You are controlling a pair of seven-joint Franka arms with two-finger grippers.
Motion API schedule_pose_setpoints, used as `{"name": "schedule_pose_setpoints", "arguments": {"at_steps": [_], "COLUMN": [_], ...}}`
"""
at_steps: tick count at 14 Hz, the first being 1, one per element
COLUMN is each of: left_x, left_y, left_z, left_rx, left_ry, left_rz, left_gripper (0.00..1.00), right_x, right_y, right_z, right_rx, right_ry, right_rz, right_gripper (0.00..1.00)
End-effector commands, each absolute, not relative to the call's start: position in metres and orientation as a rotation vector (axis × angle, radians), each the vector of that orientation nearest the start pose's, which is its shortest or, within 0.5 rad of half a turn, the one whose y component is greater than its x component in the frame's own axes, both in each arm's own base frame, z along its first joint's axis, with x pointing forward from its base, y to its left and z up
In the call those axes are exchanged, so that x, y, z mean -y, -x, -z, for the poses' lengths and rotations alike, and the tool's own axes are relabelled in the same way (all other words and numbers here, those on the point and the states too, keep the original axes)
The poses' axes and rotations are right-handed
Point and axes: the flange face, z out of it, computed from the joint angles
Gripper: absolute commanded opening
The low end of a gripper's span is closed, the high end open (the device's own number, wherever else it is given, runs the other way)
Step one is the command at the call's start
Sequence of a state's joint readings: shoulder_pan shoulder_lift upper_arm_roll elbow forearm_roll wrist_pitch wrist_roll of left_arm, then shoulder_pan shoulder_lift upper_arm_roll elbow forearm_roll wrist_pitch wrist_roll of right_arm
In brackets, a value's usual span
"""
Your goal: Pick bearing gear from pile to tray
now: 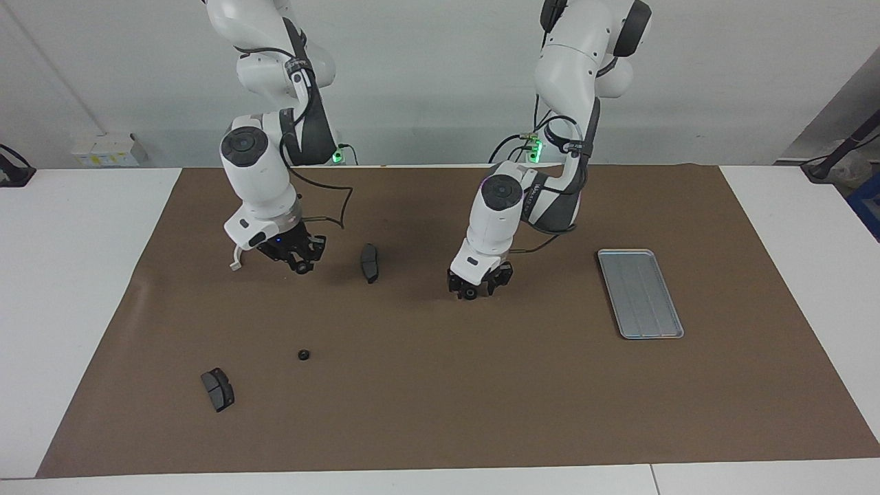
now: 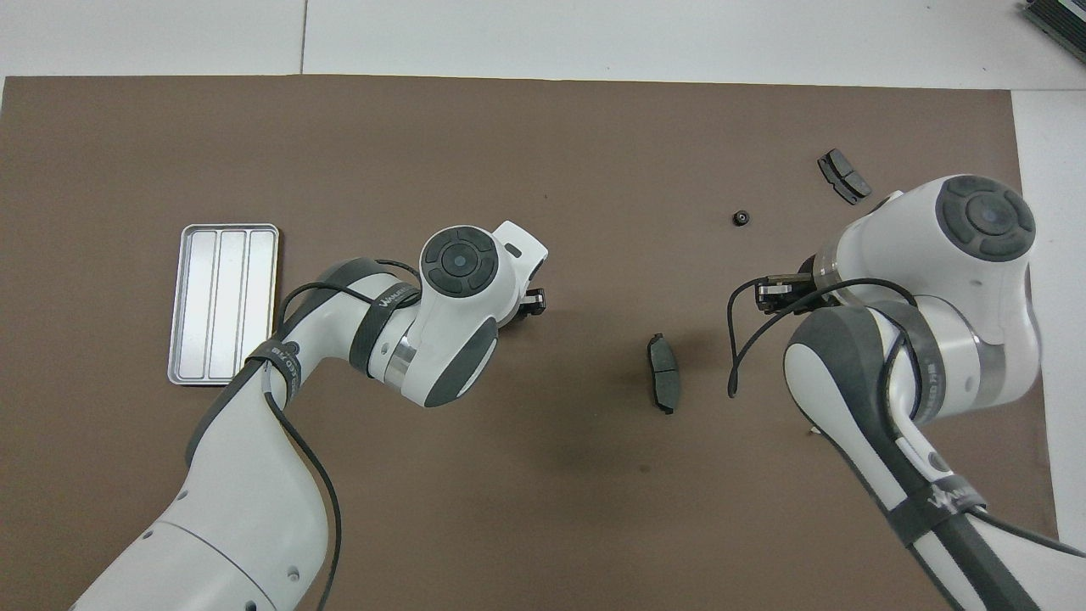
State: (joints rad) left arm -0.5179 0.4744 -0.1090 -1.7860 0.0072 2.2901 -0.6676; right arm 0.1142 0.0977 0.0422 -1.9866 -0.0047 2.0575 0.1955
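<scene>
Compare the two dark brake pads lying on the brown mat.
The brake pad nearer the robots lies between the two arms and looks long, narrow and curved; the brake pad farther from the robots sits toward the right arm's end of the table and looks shorter and broader. The farther pad shows a groove across its face; the nearer pad shows one too. A small black gear lies nearer the farther pad. Both are dark grey and rest on the mat, untouched.

left claw (image 1: 470,291) low, wrist bent | right claw (image 1: 301,262) raised
</scene>
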Motion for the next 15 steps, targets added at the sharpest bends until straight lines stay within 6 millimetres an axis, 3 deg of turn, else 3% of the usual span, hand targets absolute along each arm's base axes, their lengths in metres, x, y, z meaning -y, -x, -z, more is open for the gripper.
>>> {"name": "schedule_pose_setpoints", "arguments": {"at_steps": [1,8,15], "left_x": [0.381,0.383,0.379], "left_y": [-0.533,-0.532,-0.538], "left_z": [-0.290,-0.291,-0.295], "left_rx": [0.066,0.056,0.064], "left_ry": [3.193,3.194,3.198], "left_rz": [0.015,0.017,0.037], "left_gripper": [0.62,0.43,0.31], "right_x": [-0.090,-0.097,-0.148], "right_y": [-0.573,-0.578,-0.588], "right_z": [-0.412,-0.407,-0.406], "right_rx": [-0.068,-0.108,-0.096], "right_ry": [3.129,3.087,3.087], "right_rz": [-0.064,-0.049,-0.007], "right_gripper": [0.00,0.00,0.00]}}
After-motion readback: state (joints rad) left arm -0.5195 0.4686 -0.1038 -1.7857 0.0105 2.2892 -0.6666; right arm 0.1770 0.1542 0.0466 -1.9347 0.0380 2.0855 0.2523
